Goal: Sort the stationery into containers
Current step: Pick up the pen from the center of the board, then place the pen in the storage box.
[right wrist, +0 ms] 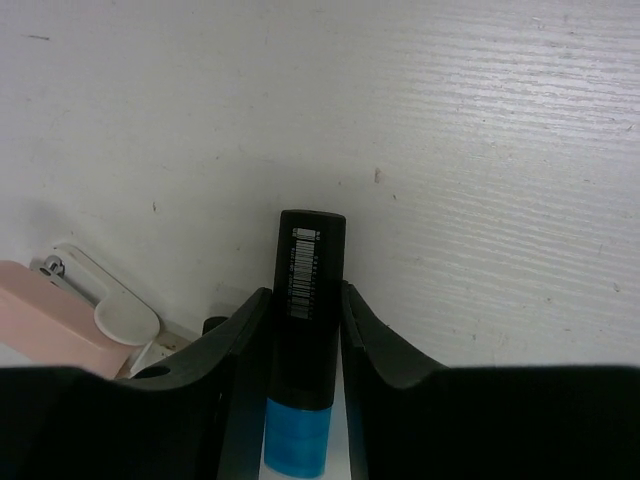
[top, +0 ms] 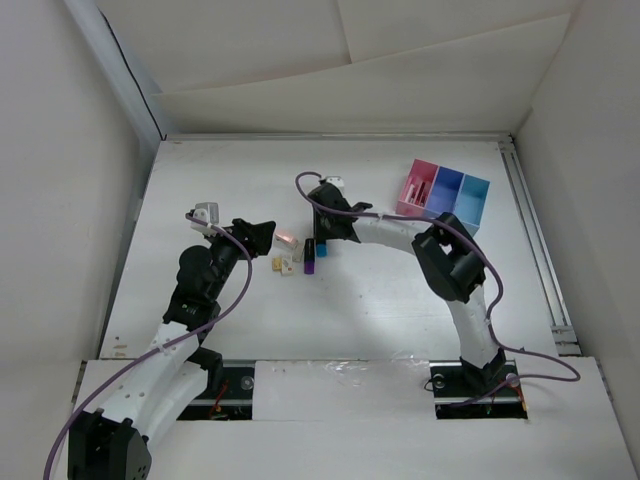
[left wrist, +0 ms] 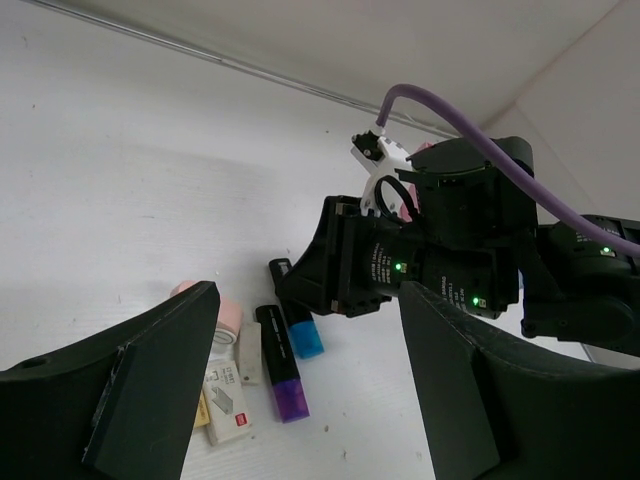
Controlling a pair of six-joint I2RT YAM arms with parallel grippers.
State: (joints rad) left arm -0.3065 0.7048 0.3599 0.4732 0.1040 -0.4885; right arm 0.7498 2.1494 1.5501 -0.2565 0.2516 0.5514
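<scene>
Right gripper (right wrist: 303, 295) pinches black-barrelled blue-capped plastic marker (right wrist: 311, 250) across its narrow width, lower centre, for a secure lift; left gripper (left wrist: 308, 300) hovers spread.

White arms (top: 395, 232) carry black joints (top: 450, 262), purple cables (left wrist: 470, 125), green LEDs (left wrist: 398, 267).

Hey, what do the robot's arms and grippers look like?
The left arm and right arm have white links and black joints. The left gripper and right gripper are black. A purple cable runs along each; green lights dot the right wrist.
</scene>
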